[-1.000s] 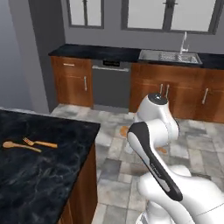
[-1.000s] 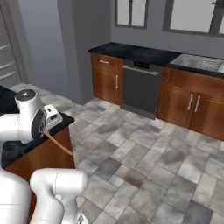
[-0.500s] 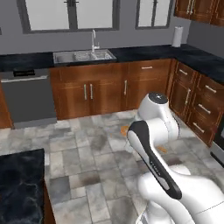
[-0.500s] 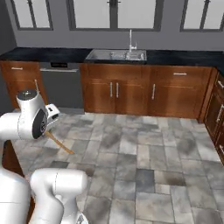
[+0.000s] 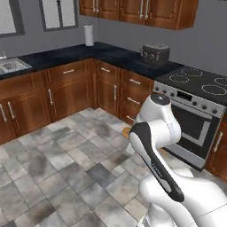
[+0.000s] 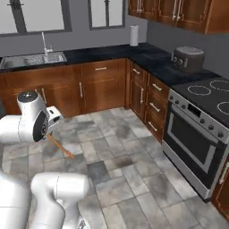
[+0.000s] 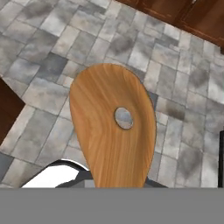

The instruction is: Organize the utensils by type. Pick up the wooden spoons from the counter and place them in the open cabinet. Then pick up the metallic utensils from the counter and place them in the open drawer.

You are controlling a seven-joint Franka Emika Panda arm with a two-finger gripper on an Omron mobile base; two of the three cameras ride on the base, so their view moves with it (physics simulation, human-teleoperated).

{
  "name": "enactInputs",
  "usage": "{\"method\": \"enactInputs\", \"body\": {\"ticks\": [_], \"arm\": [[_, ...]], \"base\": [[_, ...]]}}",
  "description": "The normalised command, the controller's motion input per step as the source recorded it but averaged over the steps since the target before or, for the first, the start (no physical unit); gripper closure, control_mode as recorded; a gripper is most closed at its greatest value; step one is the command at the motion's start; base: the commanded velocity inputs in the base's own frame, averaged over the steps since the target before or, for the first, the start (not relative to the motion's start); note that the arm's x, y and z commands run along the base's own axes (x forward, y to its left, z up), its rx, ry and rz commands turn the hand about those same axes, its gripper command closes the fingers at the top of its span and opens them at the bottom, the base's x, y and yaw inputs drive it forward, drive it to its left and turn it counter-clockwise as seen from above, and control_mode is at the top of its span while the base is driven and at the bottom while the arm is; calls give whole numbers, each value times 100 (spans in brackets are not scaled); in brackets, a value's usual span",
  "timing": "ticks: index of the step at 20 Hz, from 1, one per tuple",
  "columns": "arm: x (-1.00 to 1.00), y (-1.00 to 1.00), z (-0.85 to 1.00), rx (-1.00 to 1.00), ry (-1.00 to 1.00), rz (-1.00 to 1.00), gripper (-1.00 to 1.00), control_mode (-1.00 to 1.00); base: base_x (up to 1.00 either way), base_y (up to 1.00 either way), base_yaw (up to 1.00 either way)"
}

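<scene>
Wooden and pale brown, a spoon with a small round hole in its bowl point(image 7: 113, 131) is held clamped in the white arm's gripper point(image 6: 53, 132), above the grey stone-tiled floor point(image 6: 134, 165). Its thin handle is seen slanting down from the gripper in the right base view. A black-topped stove point(image 6: 201, 129) stands nearby.

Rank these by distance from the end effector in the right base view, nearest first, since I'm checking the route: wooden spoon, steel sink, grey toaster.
1. Light brown wooden spoon, held at the end effector, lower left.
2. Steel sink, on the back counter, upper left.
3. Rounded grey toaster, on the right-hand counter beside the stove.
</scene>
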Motion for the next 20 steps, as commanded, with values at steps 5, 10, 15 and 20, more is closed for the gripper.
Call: {"method": "enactInputs", "body": {"ticks": [5, 10, 15, 20], "arm": [[0, 0, 0, 0, 0, 0, 100, 100], [0, 0, 0, 0, 0, 0, 100, 100], [0, 0, 0, 0, 0, 0, 100, 100], [0, 0, 0, 0, 0, 0, 100, 100]], "base": [[19, -16, -69], [24, -19, -71], [26, -18, -71], [39, -22, -64]]}}
